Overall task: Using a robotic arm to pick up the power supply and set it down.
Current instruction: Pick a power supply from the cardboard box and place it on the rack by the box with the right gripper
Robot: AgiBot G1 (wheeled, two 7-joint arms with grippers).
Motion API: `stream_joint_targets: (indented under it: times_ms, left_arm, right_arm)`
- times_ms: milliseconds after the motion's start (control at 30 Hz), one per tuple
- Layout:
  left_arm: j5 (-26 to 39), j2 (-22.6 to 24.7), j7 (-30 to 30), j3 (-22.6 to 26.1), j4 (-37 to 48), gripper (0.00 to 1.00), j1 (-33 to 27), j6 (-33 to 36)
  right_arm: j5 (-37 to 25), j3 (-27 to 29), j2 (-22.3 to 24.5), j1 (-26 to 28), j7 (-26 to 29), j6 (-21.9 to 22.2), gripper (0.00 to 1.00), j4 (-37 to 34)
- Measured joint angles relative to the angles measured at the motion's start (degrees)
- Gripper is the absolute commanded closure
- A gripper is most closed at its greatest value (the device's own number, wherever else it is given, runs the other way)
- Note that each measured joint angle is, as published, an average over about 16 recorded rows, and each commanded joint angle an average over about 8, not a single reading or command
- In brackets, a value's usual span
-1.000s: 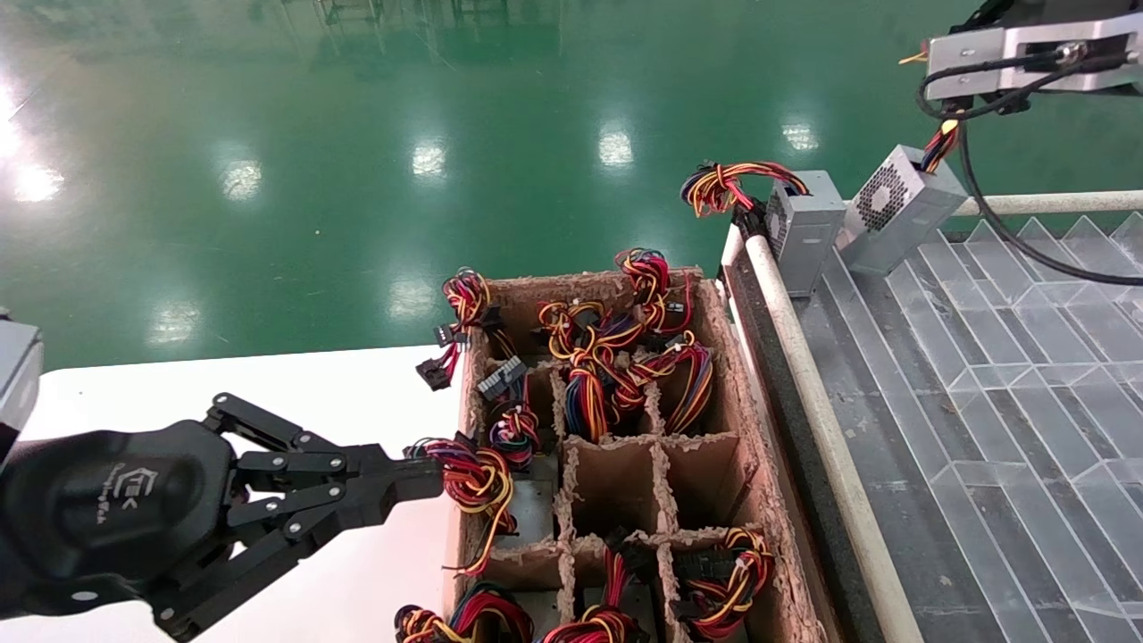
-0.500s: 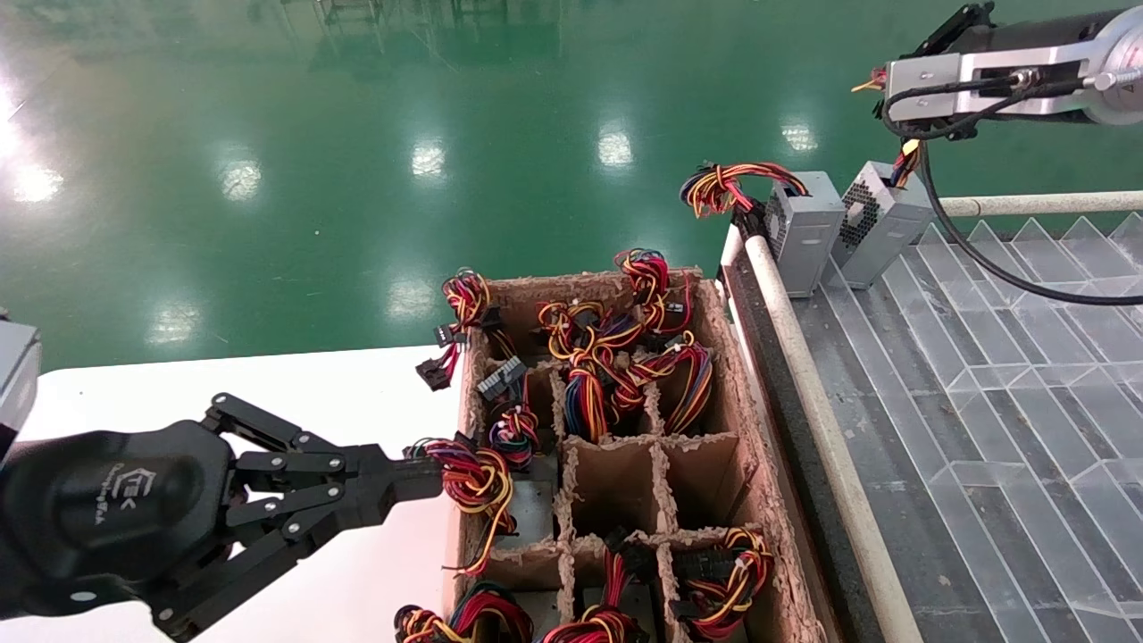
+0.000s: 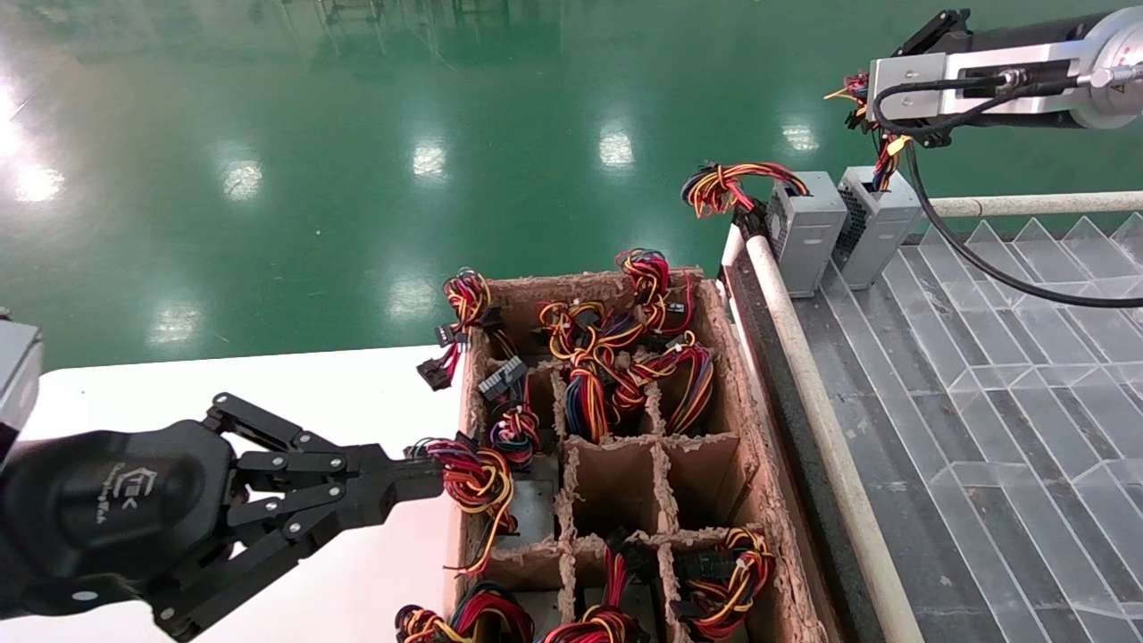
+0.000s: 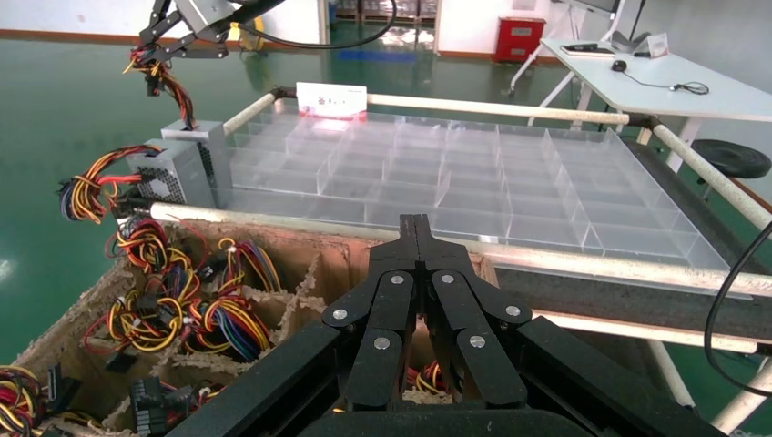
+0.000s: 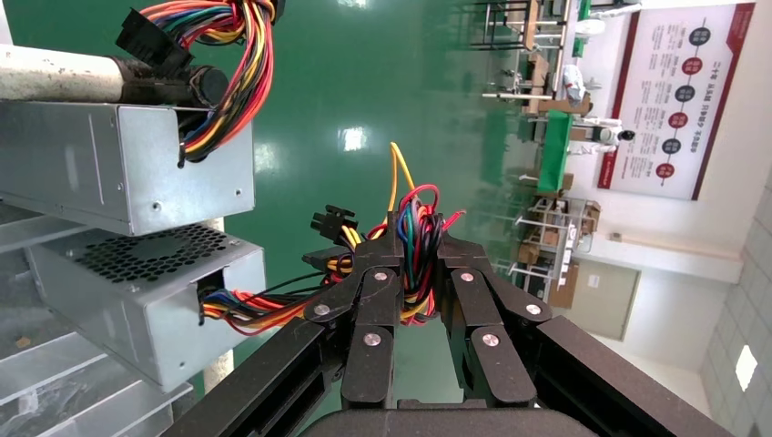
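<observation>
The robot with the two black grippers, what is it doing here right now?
The right gripper is shut on the coloured wire bundle of a small grey metal power supply, placing it upright in the clear plastic divider tray, beside another grey box. The left gripper waits, shut, by the brown cardboard crate of more units.

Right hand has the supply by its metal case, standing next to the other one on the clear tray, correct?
Not by the case. The right hand is shut on the wire bundle, as the right wrist view shows. The supply does stand beside the other one on the tray.
</observation>
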Motion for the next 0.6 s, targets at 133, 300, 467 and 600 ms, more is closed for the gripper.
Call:
stream_joint_targets:
  times_ms: [133,300,467,600]
  left_arm:
    - [0.0,0.0,0.0,0.0,0.0,1.00,0.0,0.0]
    - [0.0,0.0,0.0,0.0,0.0,1.00,0.0,0.0]
    - [0.0,0.0,0.0,0.0,0.0,1.00,0.0,0.0]
    - [0.0,0.0,0.0,0.0,0.0,1.00,0.0,0.0]
  right_arm:
    - [0.0,0.0,-0.3,0.2,0.4,-0.1,0.82,-0.3]
    - [-0.1,-0.1,-0.7,0.5,0.9,0.1,0.20,-0.7]
    - [-0.4,-0.3,-1.0,0.7,1.5,0.5,0.00,-1.2]
    - [-0.5,-0.4,-1.3,0.9,1.9,0.7,0.00,-1.4]
